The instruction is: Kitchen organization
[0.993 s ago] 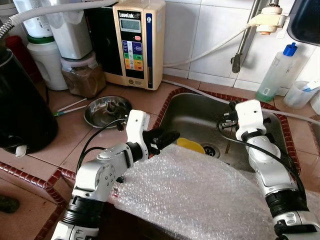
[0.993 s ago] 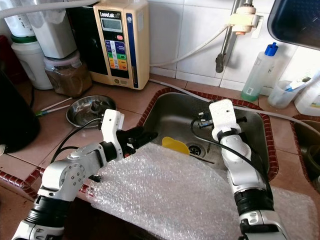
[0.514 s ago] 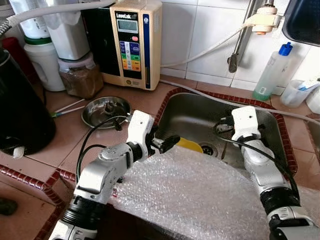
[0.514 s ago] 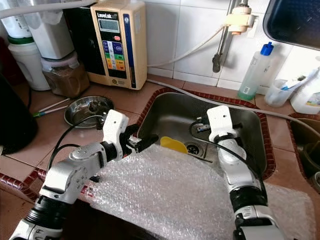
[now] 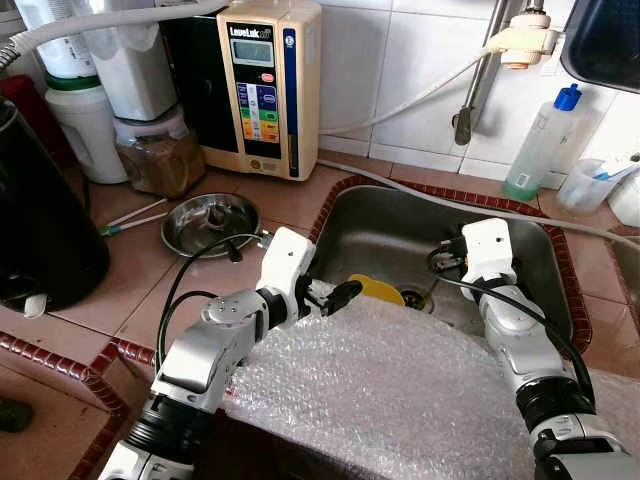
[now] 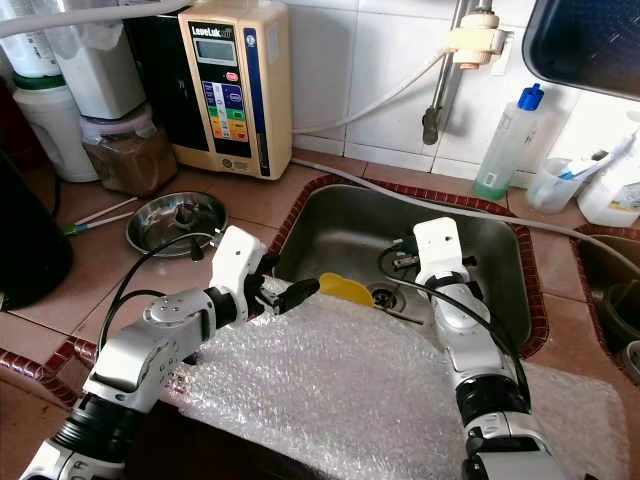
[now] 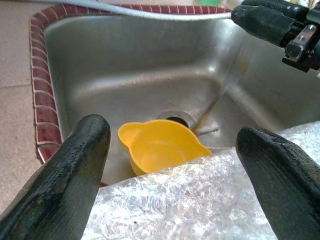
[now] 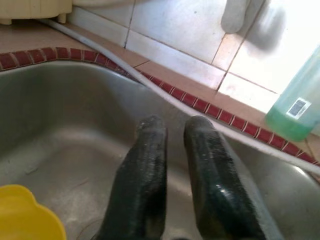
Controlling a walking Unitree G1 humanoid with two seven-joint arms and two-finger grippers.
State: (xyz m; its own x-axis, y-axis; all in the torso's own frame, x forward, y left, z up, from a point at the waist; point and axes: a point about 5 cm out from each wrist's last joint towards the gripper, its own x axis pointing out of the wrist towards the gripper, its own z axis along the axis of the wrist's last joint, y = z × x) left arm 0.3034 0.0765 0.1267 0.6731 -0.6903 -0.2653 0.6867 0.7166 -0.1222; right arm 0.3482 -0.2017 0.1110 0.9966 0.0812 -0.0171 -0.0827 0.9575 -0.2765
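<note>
A yellow cup (image 5: 380,289) lies on the floor of the steel sink (image 5: 390,222), beside the drain (image 5: 415,297). A sheet of bubble wrap (image 5: 400,400) covers the sink's front edge and hides the cup's near side. My left gripper (image 5: 338,297) is open at the wrap's far edge, its fingers (image 7: 90,145) spread either side of the yellow cup (image 7: 160,145) and short of it. My right gripper (image 6: 402,258) hangs inside the sink to the right of the drain. Its fingers (image 8: 150,150) are shut with nothing between them.
A cream water machine (image 5: 262,85), a jar of brown powder (image 5: 155,155) and white jugs stand at the back left. A steel dish (image 5: 210,222) and a black pot (image 5: 40,230) sit on the tiled counter. A tap (image 5: 470,110), a hose and a green bottle (image 5: 540,150) are behind the sink.
My left gripper has stayed by the yellow cup. The right gripper has sunk a little lower into the sink. The camera has shifted slightly.
</note>
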